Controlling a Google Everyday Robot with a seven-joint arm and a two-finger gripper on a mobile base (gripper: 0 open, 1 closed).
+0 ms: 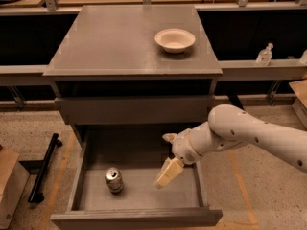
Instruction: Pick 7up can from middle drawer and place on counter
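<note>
Left of the pulled-out middle drawer (136,218), a black bar (44,169) lies on the speckled floor. The 7up can (114,179) stands upright on the drawer's floor, in its left half and toward the front wall. Over the drawer's right half hangs the gripper (169,156), well apart from the can, its two pale fingers spread with nothing between them. Its white arm (249,135) reaches in from the drawer's right side. Above the drawer, the counter (110,42) carries a white bowl (175,40) near its right side.
</note>
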